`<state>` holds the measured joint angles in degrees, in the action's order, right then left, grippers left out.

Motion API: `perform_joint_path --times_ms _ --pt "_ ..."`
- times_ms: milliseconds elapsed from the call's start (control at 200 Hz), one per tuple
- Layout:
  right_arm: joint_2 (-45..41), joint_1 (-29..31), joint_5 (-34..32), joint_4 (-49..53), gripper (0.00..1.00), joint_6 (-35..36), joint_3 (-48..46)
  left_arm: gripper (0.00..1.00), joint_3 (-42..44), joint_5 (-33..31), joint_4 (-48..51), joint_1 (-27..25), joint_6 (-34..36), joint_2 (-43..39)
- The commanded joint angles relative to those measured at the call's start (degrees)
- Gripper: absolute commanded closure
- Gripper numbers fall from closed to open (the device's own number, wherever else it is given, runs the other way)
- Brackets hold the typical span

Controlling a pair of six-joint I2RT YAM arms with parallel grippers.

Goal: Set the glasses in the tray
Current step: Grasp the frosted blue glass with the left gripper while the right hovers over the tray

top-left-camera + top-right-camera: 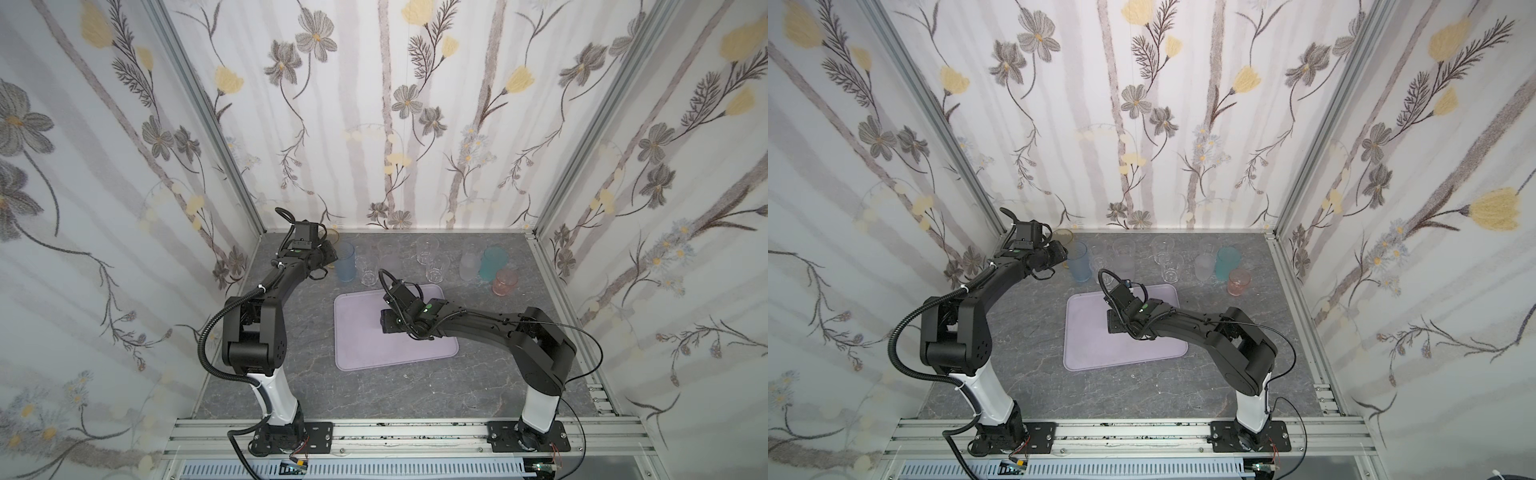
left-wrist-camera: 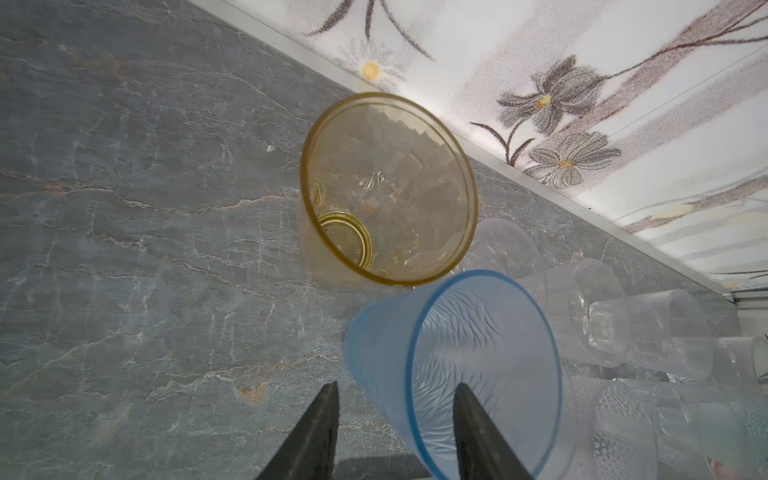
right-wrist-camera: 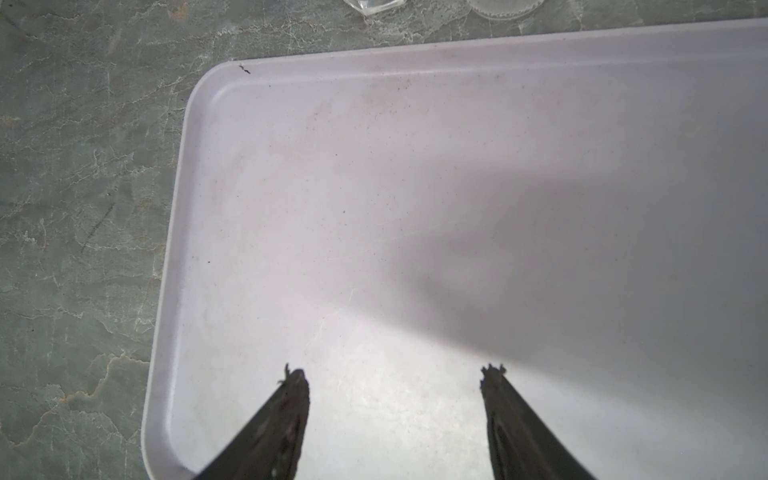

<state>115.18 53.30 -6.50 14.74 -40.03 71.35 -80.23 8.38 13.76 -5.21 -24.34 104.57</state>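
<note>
Blue see-through plastic, the blue tumbler (image 2: 457,374) stands upright at the left end of the far row, mouth up, long axis vertical. The left gripper (image 2: 395,386) straddles its wall with one finger outside and one over the mouth. The jaws are part-way apart and tabletop shows between the outer finger and the wall, so nothing is gripped.

An amber tumbler (image 2: 388,187) stands just beside it toward the far left corner, and a clear tumbler (image 1: 368,270) crowds its right side. Further right along the row, all upright, are a frosted tumbler (image 1: 469,266), a teal tumbler (image 1: 493,262) and a pink tumbler (image 1: 505,281).

Nearer, mid-table, the lilac tray (image 1: 361,332) lies flat on the grey marbled tabletop (image 1: 311,374). The right gripper (image 3: 395,370) hangs over the tray, fingers wide apart, holding nothing.
</note>
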Motion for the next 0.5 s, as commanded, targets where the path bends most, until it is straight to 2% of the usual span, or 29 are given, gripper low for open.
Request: perform_joint_path --times_ms 0,270,495 --pt "0.4 0.1 -0.7 -2.1 0.33 -0.3 -0.2 0.56 -1.7 -1.7 0.4 -0.5 0.6 1.4" --pt "0.8 0.1 -0.6 -2.1 0.33 -0.3 -0.4 0.66 -5.1 -5.7 2.4 -1.9 1.6 4.3" --pt "1.1 0.0 -0.5 -2.1 0.33 -0.3 -0.3 0.80 -5.6 -5.9 3.6 -2.1 1.8 4.6"
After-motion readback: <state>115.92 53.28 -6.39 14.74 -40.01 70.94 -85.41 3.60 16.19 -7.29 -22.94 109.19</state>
